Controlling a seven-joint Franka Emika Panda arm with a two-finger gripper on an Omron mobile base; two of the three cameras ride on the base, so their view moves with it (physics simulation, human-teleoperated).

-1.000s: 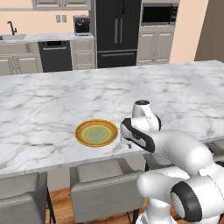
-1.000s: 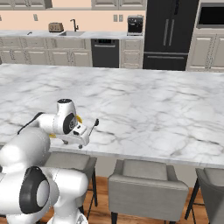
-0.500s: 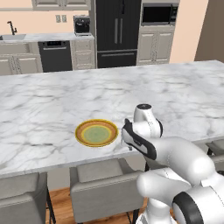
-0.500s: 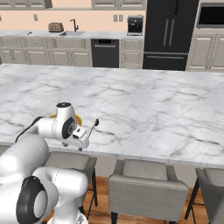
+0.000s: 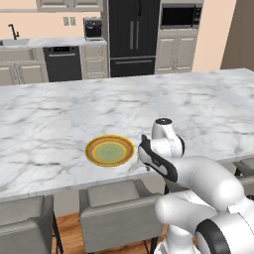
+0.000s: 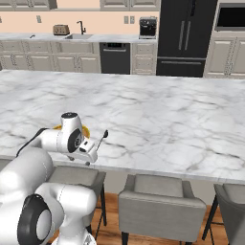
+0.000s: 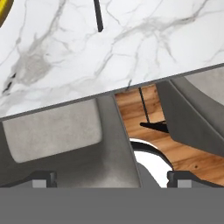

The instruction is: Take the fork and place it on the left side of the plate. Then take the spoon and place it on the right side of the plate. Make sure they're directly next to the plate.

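Note:
The yellow plate (image 5: pixel 109 150) lies near the counter's front edge, and a sliver of it (image 6: pixel 85 129) peeks out behind my wrist. Just right of it lies the dark spoon (image 6: pixel 102 139), bowl away from me, with its handle end (image 7: pixel 98 17) at the top of the hand view. My gripper (image 7: pixel 111 179) hangs open and empty over the counter's front edge, pointing down past the marble toward the stools. It (image 6: pixel 80 161) sits a little nearer than the spoon's handle and does not touch it. The fork is hidden.
The marble counter (image 5: pixel 59 109) stretches wide on both sides and behind. Grey stools (image 6: pixel 160 198) stand under its front edge, over a wooden floor (image 7: pixel 144 100). Cabinets and a black fridge (image 5: pixel 131 37) line the far wall.
My hand has sunk slightly toward the counter's front edge. The jaws stayed open; plate and spoon have not moved.

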